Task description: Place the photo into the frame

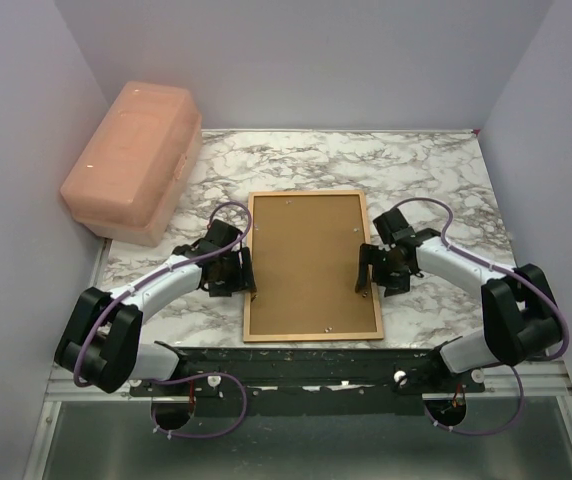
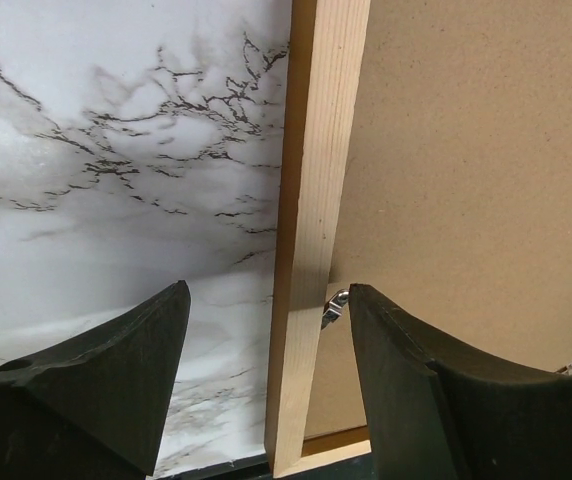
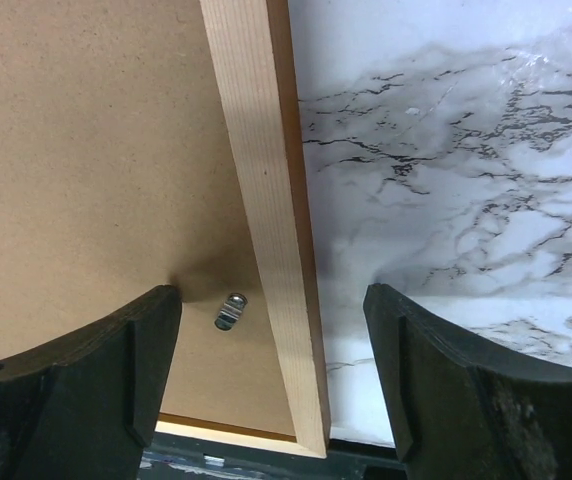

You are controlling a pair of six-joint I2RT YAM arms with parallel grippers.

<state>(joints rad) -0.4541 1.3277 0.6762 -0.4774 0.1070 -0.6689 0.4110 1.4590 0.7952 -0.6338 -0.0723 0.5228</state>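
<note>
Frame [image 1: 306, 195] lies face down and flat on the marble table [image 1: 436, 180], approx ctr, short ends toward and away from the arm bases. Brown board [image 1: 311, 265] sits inside it and fills the opening. Photo doesn't show in any view; can't tell if it's under the board. Left gripper [image 1: 245, 272] is at the frame's left rail, nearer half, jaws spread. On its wrist cam one finger [image 2: 116, 380] is over bare marble and the other over the board, w/ the pale rail btwn them, a gap each side, nothing pinched. Left tab [image 2: 334, 305], small and metal, sits at the board's edge just beside the inner finger. Right gripper [image 1: 366, 268] mirrors this at the right rail, roughly level w/ the left one, jaws also spread. One finger [image 3: 96, 380] is over the board, the other over marble, the rail running btwn them w/ room both sides, nothing gripped. Right tab [image 3: 230, 310] lies on the board close to the rail. Can't tell if any fingertip touches the surface. Pink box [image 1: 131, 160] is at the far-left corner, well apart from the frame.
</note>
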